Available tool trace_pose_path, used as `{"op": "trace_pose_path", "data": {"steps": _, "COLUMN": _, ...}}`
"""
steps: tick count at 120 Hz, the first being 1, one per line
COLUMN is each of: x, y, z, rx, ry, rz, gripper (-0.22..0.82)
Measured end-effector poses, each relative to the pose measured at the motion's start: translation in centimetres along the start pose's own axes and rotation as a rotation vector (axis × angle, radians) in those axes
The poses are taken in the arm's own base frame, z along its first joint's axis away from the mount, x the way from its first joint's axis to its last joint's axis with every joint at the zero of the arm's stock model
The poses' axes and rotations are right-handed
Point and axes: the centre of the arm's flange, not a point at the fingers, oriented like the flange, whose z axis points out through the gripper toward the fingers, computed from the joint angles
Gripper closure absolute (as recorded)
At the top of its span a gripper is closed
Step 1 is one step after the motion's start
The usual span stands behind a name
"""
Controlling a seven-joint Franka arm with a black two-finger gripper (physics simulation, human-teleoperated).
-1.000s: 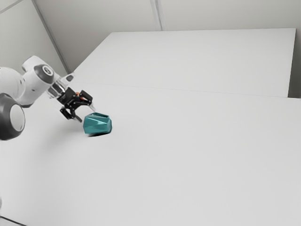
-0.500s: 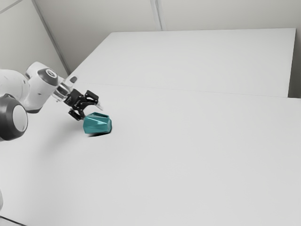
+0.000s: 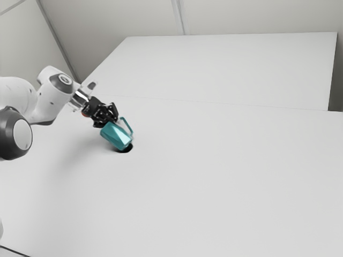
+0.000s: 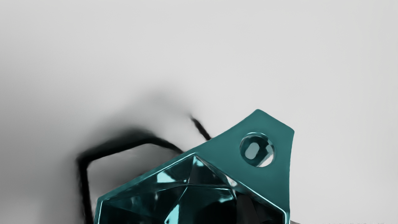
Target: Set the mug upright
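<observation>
The teal mug (image 3: pixel 117 136) is tilted at the end of the arm, with its lower end close to the table and its handle toward the exterior view's right. My gripper (image 3: pixel 113 121) is at the mug's upper end, shut on its wall. Looking from the hand, I see into the open mouth of the mug (image 4: pixel 267 183), with a handle piece that has a round hole. My gripper (image 4: pixel 271 215) has one dark finger inside the mouth and the other outside the rim, mostly hidden by the mug.
A broad white table (image 3: pixel 225 176) surrounds the mug, which casts a dark shadow close by. Behind it is a raised-looking white panel (image 3: pixel 230 69). A dark cable lies at the exterior view's lower left.
My hand has moved toward the exterior view's right and reached the mug, and the gripper has shut on it. The mug has turned from lying on its side to a tilted pose, its handle now visible.
</observation>
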Motion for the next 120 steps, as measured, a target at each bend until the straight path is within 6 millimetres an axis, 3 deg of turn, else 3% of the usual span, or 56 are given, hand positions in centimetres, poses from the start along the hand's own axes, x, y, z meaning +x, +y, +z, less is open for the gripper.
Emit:
{"op": "trace_pose_path", "data": {"steps": 40, "x": -0.8, "y": 3.7, "z": -0.3, "rx": 0.021, "ry": -0.002, "rz": 0.055, "gripper": 0.78}}
{"op": "trace_pose_path", "data": {"steps": 56, "x": -2.0, "y": 7.8, "z": -1.0, "rx": 0.098, "ry": -0.009, "rz": 0.125, "gripper": 0.79}}
{"op": "trace_pose_path", "data": {"steps": 67, "x": -4.3, "y": 12.0, "z": -0.8, "rx": 0.208, "ry": -0.029, "rz": 0.207, "gripper": 0.79}}
{"op": "trace_pose_path", "data": {"steps": 82, "x": -8.9, "y": 15.5, "z": 1.1, "rx": 0.4, "ry": -0.048, "rz": 0.293, "gripper": 0.79}}
{"op": "trace_pose_path", "data": {"steps": 96, "x": -12.5, "y": 16.9, "z": 2.6, "rx": 0.545, "ry": -0.004, "rz": 0.352, "gripper": 0.79}}
{"op": "trace_pose_path", "data": {"steps": 120, "x": -13.9, "y": 16.9, "z": 3.3, "rx": 0.63, "ry": 0.103, "rz": 0.351, "gripper": 0.79}}
